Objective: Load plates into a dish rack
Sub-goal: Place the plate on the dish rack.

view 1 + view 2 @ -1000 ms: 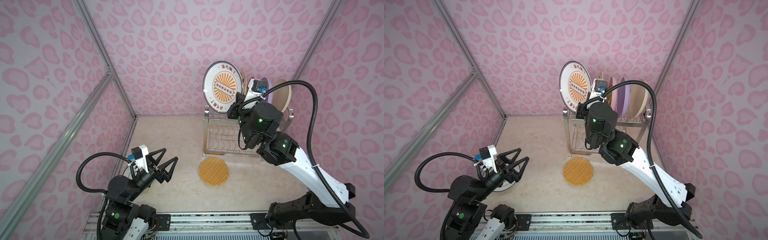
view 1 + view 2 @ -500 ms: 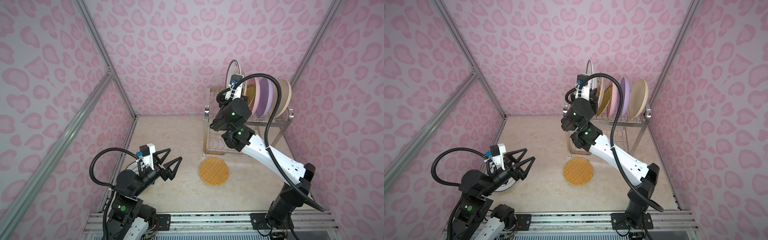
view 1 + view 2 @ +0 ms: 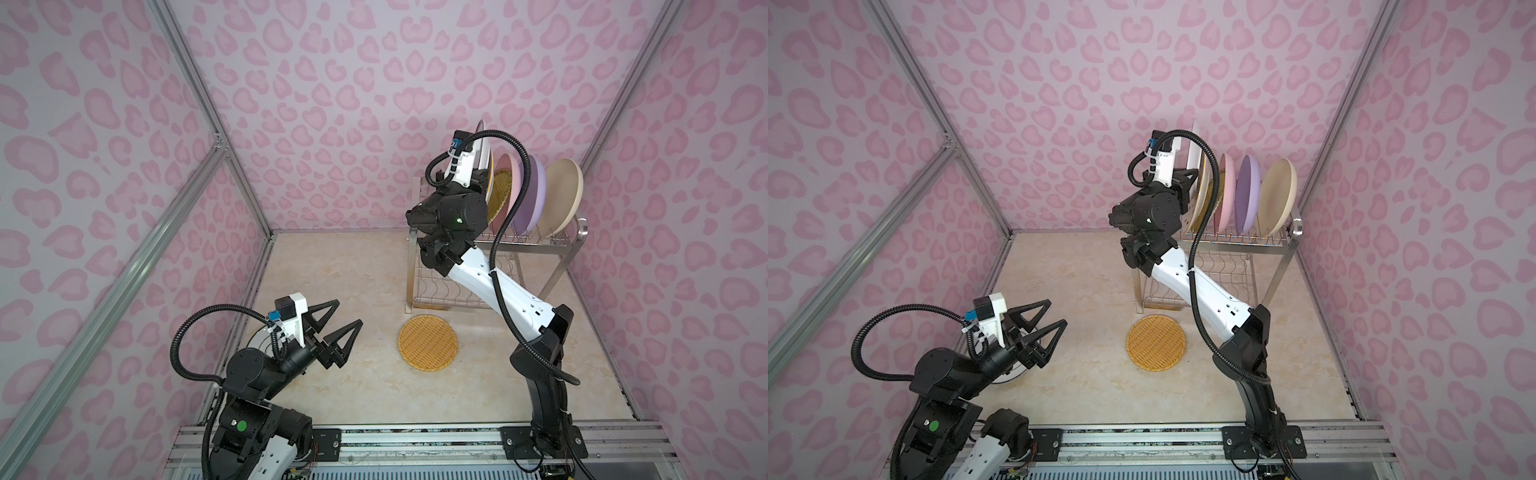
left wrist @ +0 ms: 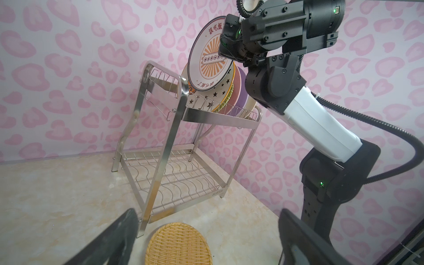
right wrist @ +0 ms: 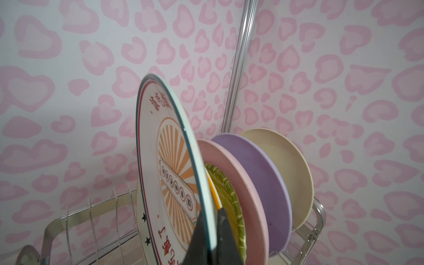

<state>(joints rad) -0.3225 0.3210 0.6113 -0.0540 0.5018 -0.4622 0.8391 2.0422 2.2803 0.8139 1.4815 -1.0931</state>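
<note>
Sunburst plate [image 5: 165, 174] pinched in right claw [image 5: 211, 213]

The dish rack [image 4: 183, 91] is gleaming as mirror-bright polished steel, wire and flat bar. The sunburst plate [image 4: 211, 62] is showing a smooth, glossy printed face; the pink plate [image 5: 229, 183], lilac plate [image 5: 263, 179] and cream plate [image 5: 286, 165] are looking smooth and matt. At the rack's six o'clock, the woven-pattern plate [image 3: 428, 341] is showing rough basketwork texture on a tabletop [image 3: 353, 270] looking like polished marbled stone.
</note>
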